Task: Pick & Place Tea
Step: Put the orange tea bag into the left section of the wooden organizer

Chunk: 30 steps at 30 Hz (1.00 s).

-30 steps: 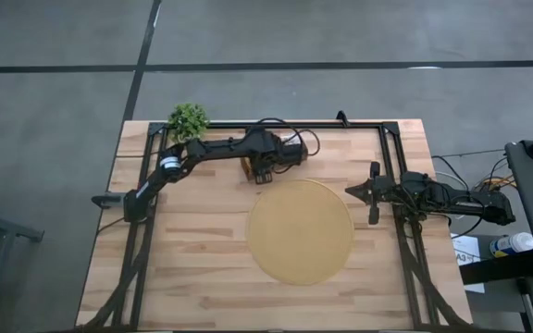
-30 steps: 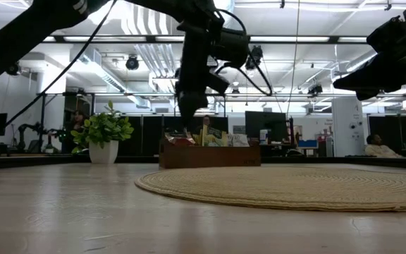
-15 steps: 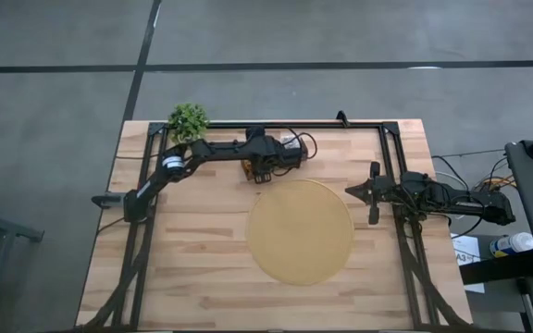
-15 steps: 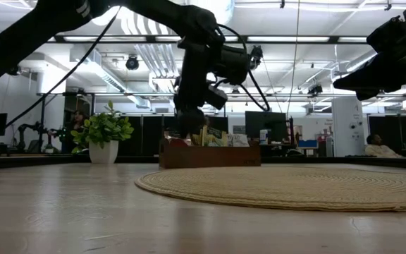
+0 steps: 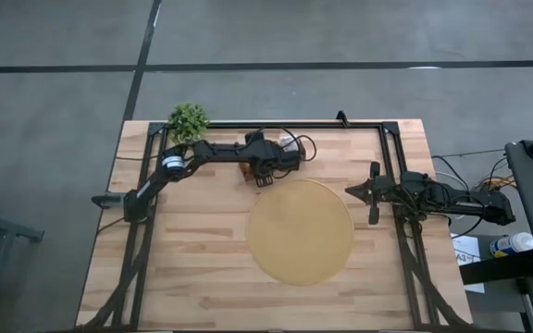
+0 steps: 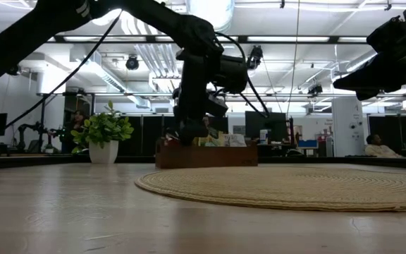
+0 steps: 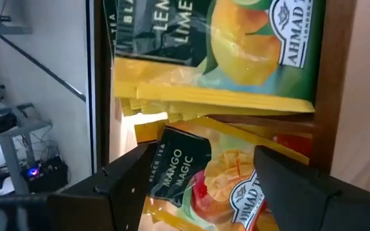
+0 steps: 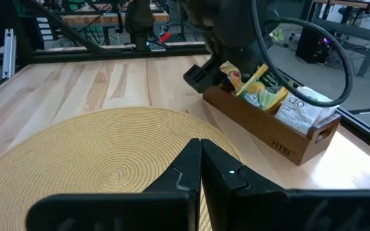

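Reaching down into one end of the wooden tray (image 8: 281, 131), the left gripper (image 7: 194, 186) has its fingers (image 7: 124, 186) spread wide on either side of an orange-yellow tea sachet (image 7: 204, 176) with a dark label, not closed on it. Just beyond that sachet, in the left wrist view, lies a green and yellow lemon-lime sachet (image 7: 236, 51), with more yellow sachets stacked between the two. The tray stands at the far edge of the worktop (image 5: 183, 250), just beyond the round woven mat (image 5: 300, 231) and beside a small potted plant (image 5: 189, 120). In the right wrist view green-yellow sachets (image 8: 262, 90) stand upright in the middle of the tray and white ones (image 8: 300, 106) fill the other end. The right gripper (image 8: 200, 163) hovers over the mat's edge on its own side, well apart from the tray, its fingers pressed together and holding nothing. In the low view the left arm (image 6: 196, 77) hangs over the tray's end.
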### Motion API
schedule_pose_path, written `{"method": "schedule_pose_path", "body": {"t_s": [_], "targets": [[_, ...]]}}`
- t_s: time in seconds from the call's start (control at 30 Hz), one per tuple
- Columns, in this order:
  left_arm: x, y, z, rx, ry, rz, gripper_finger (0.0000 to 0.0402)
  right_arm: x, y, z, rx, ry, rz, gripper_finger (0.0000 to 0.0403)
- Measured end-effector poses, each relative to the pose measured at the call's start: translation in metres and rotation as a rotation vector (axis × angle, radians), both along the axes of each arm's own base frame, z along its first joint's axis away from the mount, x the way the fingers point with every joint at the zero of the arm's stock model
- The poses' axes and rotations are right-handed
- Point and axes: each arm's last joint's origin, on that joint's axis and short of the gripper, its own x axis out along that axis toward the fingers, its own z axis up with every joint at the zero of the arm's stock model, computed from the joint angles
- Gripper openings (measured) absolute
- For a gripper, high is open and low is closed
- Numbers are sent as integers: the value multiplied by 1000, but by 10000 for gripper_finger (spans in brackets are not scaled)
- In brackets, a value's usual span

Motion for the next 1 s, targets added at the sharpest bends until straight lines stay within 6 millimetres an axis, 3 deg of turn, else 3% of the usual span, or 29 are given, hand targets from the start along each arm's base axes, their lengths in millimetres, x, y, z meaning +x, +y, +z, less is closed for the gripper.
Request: {"method": "schedule_pose_path", "body": {"t_s": [0.23, 0.63, 1.0], "targets": [[2, -4, 7, 2, -8, 0, 271, 0, 0, 0, 0, 0, 0, 9], [-1, -4, 50, 19, -45, 93, 271, 0, 0, 0, 0, -1, 0, 9], [-12, -4, 27, -70, 21, 168, 268, 0, 0, 0, 0, 0, 0, 9]]}}
